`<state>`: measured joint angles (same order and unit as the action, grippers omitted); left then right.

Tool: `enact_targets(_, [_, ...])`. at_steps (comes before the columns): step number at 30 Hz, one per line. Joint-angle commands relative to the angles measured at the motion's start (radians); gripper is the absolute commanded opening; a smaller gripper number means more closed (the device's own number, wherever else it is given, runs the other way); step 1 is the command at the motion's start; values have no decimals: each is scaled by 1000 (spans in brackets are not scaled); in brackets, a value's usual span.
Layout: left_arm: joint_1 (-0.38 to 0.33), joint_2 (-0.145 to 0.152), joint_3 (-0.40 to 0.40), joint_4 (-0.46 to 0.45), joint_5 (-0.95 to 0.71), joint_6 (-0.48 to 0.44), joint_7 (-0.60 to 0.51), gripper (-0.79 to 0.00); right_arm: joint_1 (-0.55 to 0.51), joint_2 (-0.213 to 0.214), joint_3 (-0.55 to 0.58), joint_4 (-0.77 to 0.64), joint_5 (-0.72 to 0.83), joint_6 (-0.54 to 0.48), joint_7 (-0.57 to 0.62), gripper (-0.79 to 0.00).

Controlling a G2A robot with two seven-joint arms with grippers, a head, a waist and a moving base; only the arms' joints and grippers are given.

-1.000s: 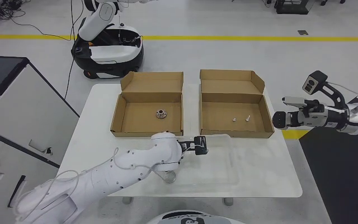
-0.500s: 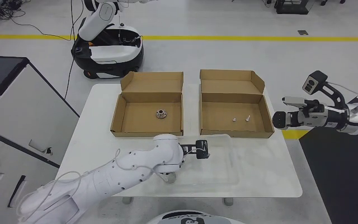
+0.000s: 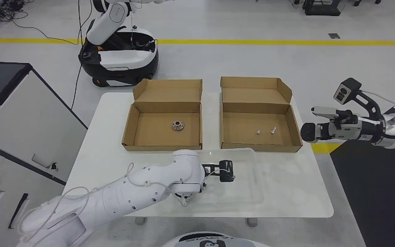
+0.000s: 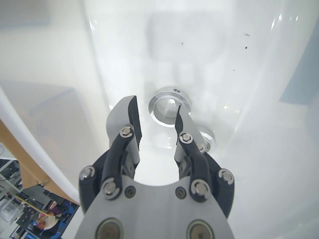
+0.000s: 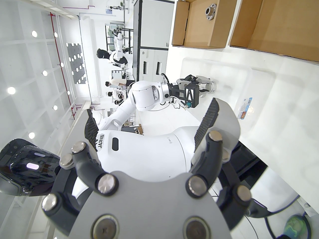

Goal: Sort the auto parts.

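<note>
As one looks along the white desk (image 3: 99, 145) from its left side, the first of two open cardboard boxes comes up, set toward the far edge. This left box (image 3: 154, 131) holds one auto part, a round metal flange (image 3: 178, 125) lying on its floor near the middle.

Nearer the front edge, and a little to the right, lies one clear plastic tray (image 3: 259, 185). The left arm stretches across the desk from the front left corner, and its left end effector (image 3: 227, 171) hangs over the left half of that tray. In the left wrist view the two ribbed fingers are spread apart and grip nothing. Right below them, one shiny metal ring (image 4: 162, 92) with a small hole in its rim lies flat on the tray's floor. One fingertip stands outside the ring and the other in front of its opening; whether either touches it I cannot tell. A second silver part (image 4: 208, 135) lies just beside the ring, half hidden behind a finger. That makes two parts in the tray.

Further right stands the second box (image 3: 247, 120), side by side with the first and a narrow gap apart. Two small pale fasteners lie in it, one (image 3: 257, 131) just beside the other (image 3: 272, 129).

Past the desk's right edge, the right end effector (image 3: 308, 131) hangs in the air, well apart from both boxes. Its fingers are wide apart and empty.
</note>
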<state>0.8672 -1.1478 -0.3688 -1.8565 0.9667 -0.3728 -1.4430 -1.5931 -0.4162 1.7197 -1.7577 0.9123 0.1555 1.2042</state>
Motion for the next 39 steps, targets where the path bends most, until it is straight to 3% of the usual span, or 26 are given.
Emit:
enact_targets(1, [-1, -4, 2, 15, 6, -4, 12, -437, 0, 0, 0, 0, 0, 0, 0, 0])
enact_targets(9, [-3, -20, 13, 69, 10, -11, 29, -443, 0, 0, 0, 0, 0, 0, 0, 0])
enact_targets(32, [-50, -33, 38, 105, -81, 16, -20, -502, 0, 0, 0, 0, 0, 0, 0, 0])
enact_targets(35, [-49, -37, 39, 115, -84, 13, -15, -523, 0, 0, 0, 0, 0, 0, 0, 0])
enact_targets(39, [-47, -41, 38, 128, -83, 9, -9, -640, 0, 0, 0, 0, 0, 0, 0, 0])
